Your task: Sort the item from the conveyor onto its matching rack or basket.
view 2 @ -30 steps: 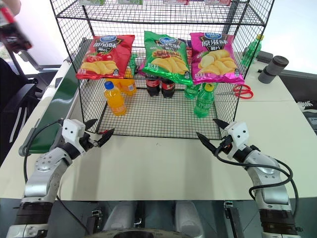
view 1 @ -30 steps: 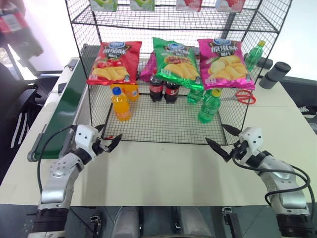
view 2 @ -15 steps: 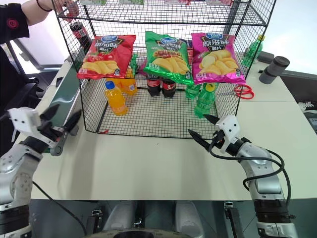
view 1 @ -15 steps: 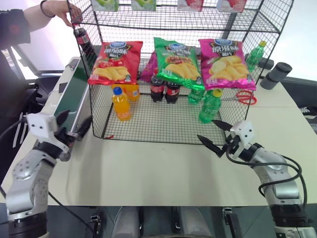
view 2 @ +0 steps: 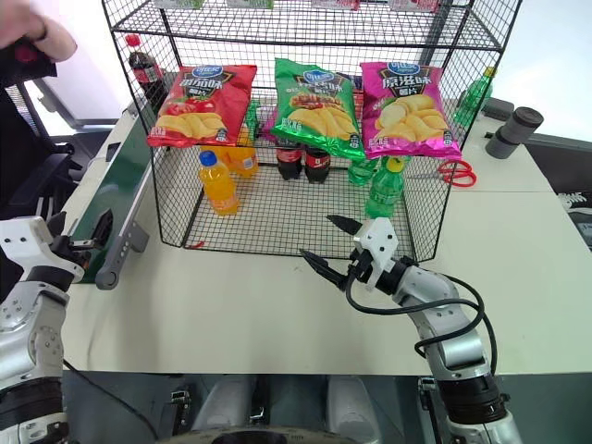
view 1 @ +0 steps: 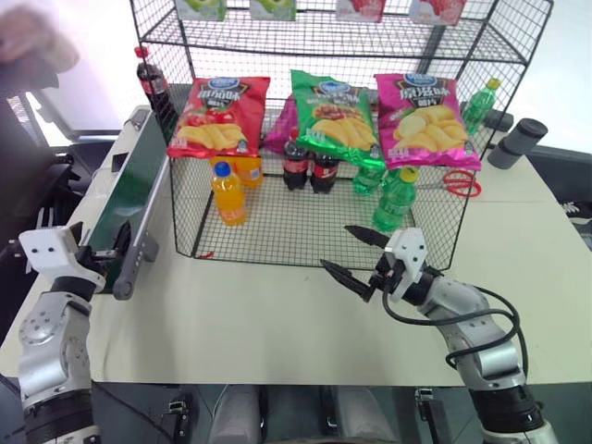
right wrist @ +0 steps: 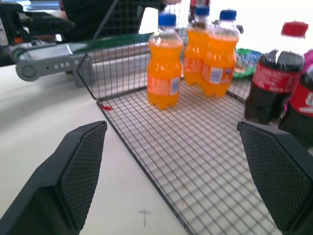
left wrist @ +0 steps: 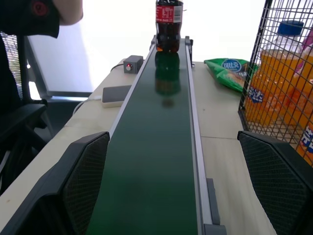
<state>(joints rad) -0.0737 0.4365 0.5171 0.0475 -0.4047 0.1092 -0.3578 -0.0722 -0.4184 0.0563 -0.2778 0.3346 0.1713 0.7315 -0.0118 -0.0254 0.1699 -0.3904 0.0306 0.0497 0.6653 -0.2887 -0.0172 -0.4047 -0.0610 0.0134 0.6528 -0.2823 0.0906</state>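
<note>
Left wrist view looked straight along the conveyor (left wrist: 156, 147): a cola bottle (left wrist: 169, 27) stood upright on the belt at its far end, red label showing, well apart from the left gripper (left wrist: 181, 181), whose two black fingers were spread wide with nothing between them. From the head camera that bottle (view 1: 151, 81) sat at the conveyor's far end, just beside the outer corner of the black wire rack (view 1: 185, 176). The left gripper (view 1: 85, 262) hung at the conveyor's near rounded end, slightly to its outer side. A person's hand (view 1: 37, 42) showed blurred beyond the conveyor's far end, apart from the bottle. The right gripper (view 1: 356, 257) hovered over the table (view 1: 231, 314), at the rack's front edge and well away from the conveyor, fingers wide apart and empty. Inside the rack's base tray stood orange soda bottles (right wrist: 165, 61), two more cola bottles (view 1: 306, 165) and green bottles (view 1: 391, 199). Three chip bags (view 1: 333, 116) hung along the rack above them. Red scissors (view 1: 453, 182) lay on the table on the rack's side away from the conveyor.
</note>
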